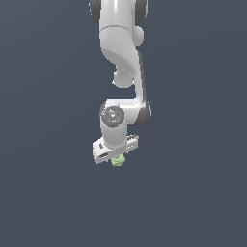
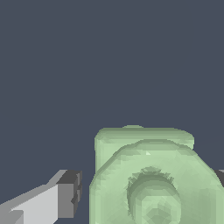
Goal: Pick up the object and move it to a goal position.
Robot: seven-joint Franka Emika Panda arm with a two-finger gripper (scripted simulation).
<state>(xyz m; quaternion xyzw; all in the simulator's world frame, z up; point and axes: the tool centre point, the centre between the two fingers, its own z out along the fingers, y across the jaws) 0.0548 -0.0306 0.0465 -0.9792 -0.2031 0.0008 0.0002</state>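
Fingers (image 2: 65, 194): one pad visible at the object's (image 2: 153, 179) 9 o'clock with a gap between; closure cannot be told. Object sits under the gripper (image 1: 117, 157); flat dark surface (image 1: 193, 193) unobstructed all round.

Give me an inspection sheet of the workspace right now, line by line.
Surface: plain dark grey-blue ground, no markings seen.
Job's thing: pale green knobby piece with ringed circular face, right under the gripper; fills much of the wrist view.
Goal position: no marker seen.
Clutter: nothing seen.
Gripper: gripper pointing down at the piece; one finger shows apart from it, the other barely shows, so the grip cannot be told.
Cables: nothing seen.
Surroundings: white Panda arm only.
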